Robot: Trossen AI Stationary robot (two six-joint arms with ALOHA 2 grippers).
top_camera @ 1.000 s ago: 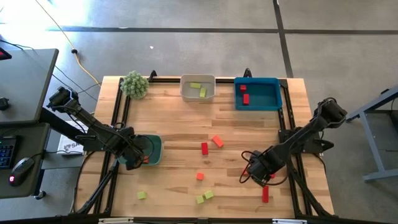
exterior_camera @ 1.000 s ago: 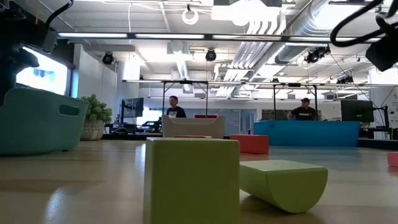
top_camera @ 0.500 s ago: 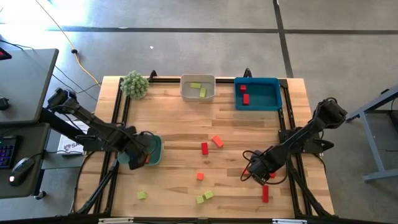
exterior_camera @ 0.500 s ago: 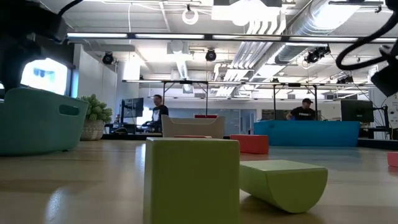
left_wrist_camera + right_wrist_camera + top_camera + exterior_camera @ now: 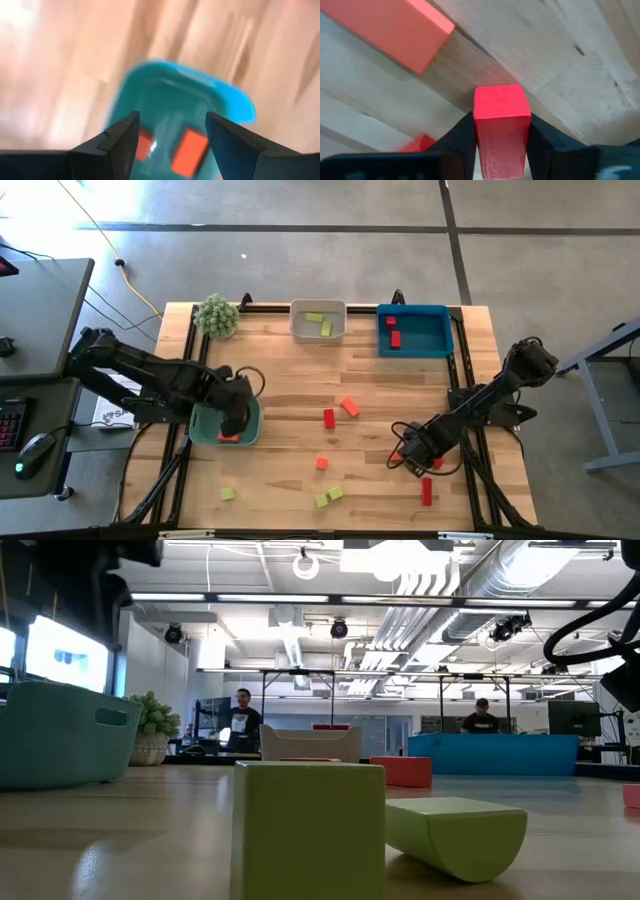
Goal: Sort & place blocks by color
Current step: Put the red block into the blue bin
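The right gripper [image 5: 501, 145] is holding a red block [image 5: 501, 117] endwise, well away from the blue tray [image 5: 413, 330].

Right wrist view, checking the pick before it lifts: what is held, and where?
The right gripper is shut on a red block, its fingers pressing two opposite sides of the block.

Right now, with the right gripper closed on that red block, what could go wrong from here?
1. The right gripper pinches the red block near one end; it might pivot or slip when lifted.
2. Another red block lies close by and could get nudged.
3. The left gripper hangs open over the teal bin, which holds orange blocks; dipping lower might bump the rim.
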